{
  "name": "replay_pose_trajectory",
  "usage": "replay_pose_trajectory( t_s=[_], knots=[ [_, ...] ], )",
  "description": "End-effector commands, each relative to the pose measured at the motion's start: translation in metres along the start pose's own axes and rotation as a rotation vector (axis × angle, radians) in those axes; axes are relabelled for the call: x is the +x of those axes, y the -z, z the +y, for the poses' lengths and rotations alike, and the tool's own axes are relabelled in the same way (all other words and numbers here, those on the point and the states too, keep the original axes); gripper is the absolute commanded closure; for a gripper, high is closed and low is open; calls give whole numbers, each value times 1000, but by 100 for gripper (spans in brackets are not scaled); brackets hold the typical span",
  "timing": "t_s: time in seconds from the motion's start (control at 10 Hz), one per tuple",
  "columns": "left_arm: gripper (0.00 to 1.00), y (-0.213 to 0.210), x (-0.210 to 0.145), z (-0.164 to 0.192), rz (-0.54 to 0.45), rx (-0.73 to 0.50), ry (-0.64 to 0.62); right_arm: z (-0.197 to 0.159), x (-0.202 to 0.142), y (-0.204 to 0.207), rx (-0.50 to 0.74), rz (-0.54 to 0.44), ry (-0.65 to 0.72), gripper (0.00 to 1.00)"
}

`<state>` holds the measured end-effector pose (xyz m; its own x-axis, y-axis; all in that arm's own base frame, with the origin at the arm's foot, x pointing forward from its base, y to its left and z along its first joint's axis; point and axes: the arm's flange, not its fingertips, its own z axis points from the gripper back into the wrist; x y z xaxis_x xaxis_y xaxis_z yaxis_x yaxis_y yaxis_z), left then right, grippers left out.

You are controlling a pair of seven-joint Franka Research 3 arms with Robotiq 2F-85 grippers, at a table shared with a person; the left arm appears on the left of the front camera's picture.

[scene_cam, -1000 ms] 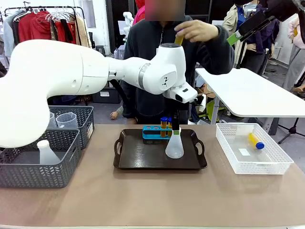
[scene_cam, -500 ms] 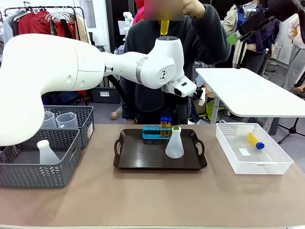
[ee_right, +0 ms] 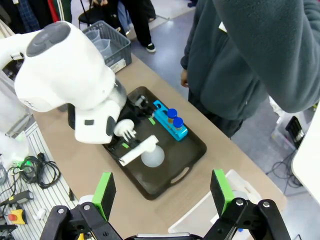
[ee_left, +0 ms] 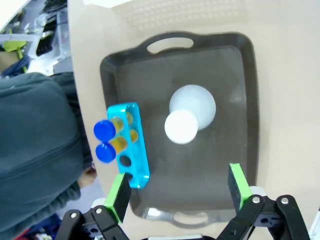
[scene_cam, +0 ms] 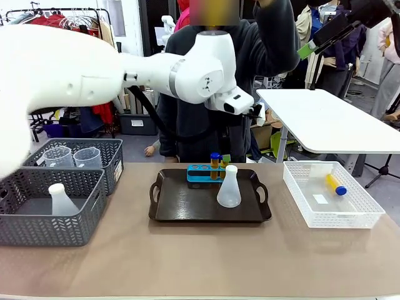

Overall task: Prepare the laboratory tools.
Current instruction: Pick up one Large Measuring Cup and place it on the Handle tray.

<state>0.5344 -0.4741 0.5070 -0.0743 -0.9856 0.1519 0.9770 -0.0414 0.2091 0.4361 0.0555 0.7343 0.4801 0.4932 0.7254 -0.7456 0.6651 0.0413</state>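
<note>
Left claw: the left gripper (ee_left: 178, 180) hangs high over the dark handled tray (scene_cam: 187, 212), its green-padded fingers spread wide and holding nothing.

Right claw: the right gripper (ee_right: 161, 177) is raised well above the table, its fingers also wide apart and bare.

On the tray: one translucent white conical flask (scene_cam: 229, 187) stands upright just beside the small blue holed rack (scene_cam: 203, 174), which carries two slim amber blue-capped test tubes (scene_cam: 215, 164) at one end, with other holes open.

Not yet laid out: a third amber blue-capped test tube (scene_cam: 335, 184) lies flat in the white mesh basket (scene_cam: 369, 215). Two clear graduated handled beakers (scene_cam: 87, 157) and a second white conical flask (scene_cam: 61, 200) sit in the grey mesh baskets (scene_cam: 37, 234).

Stage: partly done, by my reading.

Risk, tray: the flask is narrow-necked and close to the rack, so a finger coming down for either could tip it or push the light rack along.

Risk, tube: it lies on its side, so it may roll from the pads or go into a hole crooked.

Risk, beakers: they stand close together, so a grasp may catch both.

Risk, person: the person (scene_cam: 206, 81) stands right behind the tray, near any arm sweep.
</note>
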Motion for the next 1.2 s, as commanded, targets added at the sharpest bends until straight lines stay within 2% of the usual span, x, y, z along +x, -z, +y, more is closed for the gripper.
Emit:
replay_pose_trajectory(
  t_s=[0.0, 0.2, 0.4, 0.9, 1.1],
  knots=[
    [0, -34, -26, -23, 32, -24, -98, 0, 0, -2, 0, -2, -4, 0],
    [0, -68, -45, -30, 47, -23, -178, 0, 0, -2, 0, -2, -4, 0],
    [0, -96, -77, -24, 74, -38, -311, 0, 0, -2, 0, -2, -4, 0],
    [0, -121, -177, -17, 153, -19, -701, 0, 0, -2, 0, -2, -4, 0],
    [0, -126, -196, -18, 150, 15, -770, 0, 0, -2, 0, -2, -4, 0]
  ],
)
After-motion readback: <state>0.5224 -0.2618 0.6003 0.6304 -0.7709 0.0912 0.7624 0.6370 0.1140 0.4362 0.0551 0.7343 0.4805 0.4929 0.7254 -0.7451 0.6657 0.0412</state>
